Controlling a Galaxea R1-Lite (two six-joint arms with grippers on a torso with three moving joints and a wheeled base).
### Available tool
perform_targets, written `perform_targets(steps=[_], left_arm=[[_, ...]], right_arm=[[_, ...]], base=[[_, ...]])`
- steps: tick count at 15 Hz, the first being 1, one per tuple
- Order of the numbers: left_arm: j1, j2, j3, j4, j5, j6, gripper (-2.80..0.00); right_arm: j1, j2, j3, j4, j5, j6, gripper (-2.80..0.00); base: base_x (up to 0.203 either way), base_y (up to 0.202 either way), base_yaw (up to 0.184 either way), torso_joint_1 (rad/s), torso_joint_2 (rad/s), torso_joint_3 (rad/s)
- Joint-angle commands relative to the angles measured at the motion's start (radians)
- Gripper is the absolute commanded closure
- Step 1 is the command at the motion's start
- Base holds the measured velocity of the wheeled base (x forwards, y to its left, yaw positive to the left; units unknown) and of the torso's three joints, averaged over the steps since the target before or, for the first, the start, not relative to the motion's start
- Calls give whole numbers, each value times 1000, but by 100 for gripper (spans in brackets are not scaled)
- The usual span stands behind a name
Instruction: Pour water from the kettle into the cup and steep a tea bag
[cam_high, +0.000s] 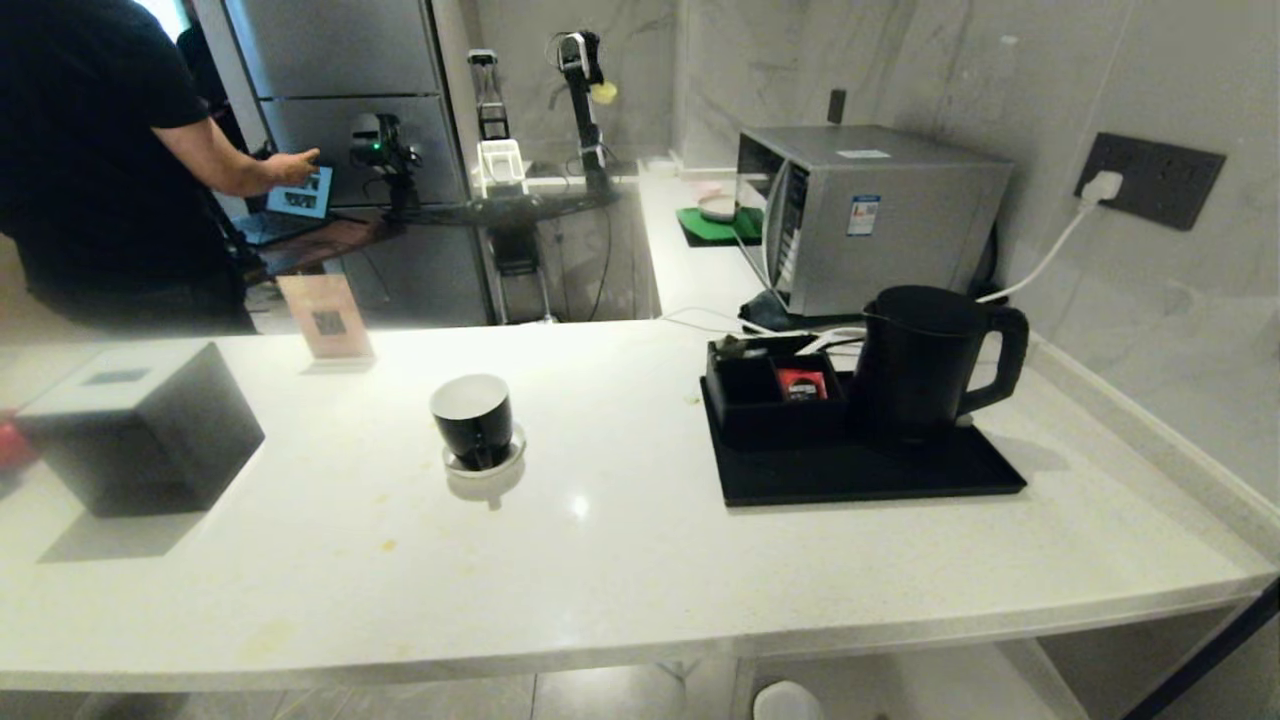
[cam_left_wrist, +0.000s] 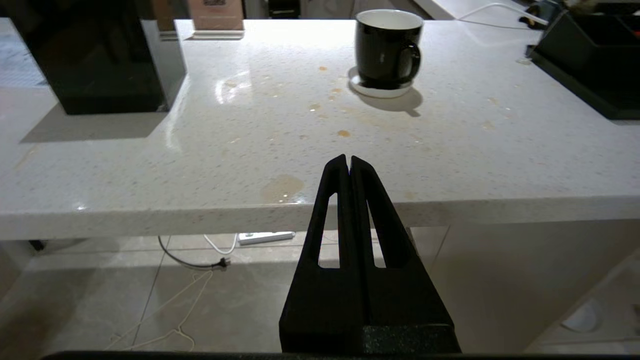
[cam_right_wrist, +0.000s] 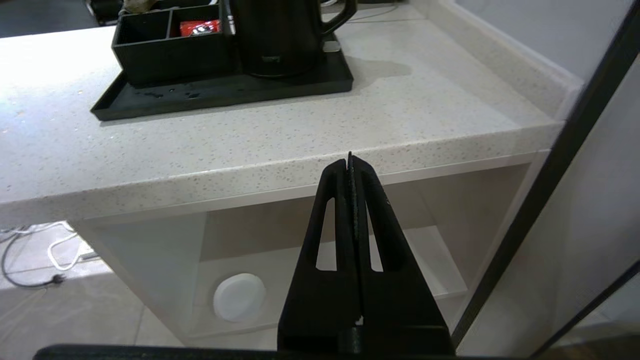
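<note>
Kettle (cam_high: 920, 360) stands on the black tray (cam_high: 860, 475) at the desk's right; the cup (cam_high: 472, 420) sits mid-desk on a coaster. We keep both grippers, left (cam_left_wrist: 348, 162) and right (cam_right_wrist: 349, 165), below the desk edge, jaws pressed together, empty. We judge the kettle's cord (cam_high: 1040, 262) could snag a lift, and we see a red tea bag packet in the black box.
</note>
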Motion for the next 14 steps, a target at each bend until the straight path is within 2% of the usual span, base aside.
perform_targets(steps=[1,9,12,14], left_arm=[[1,0,0,0,0,-1,0],[1,0,0,0,0,-1,0],[1,0,0,0,0,-1,0],[1,0,0,0,0,-1,0]], right_arm=[[2,2,0,1,-1,1,0],[4,0,0,4,11,-34,0],[4,1,-6,-1,59,-129,0],[4,4,-47,11,95,-153,0]], base=[[0,0,0,0,0,0],[0,0,0,0,0,0],[0,0,0,0,0,0],[0,0,0,0,0,0]])
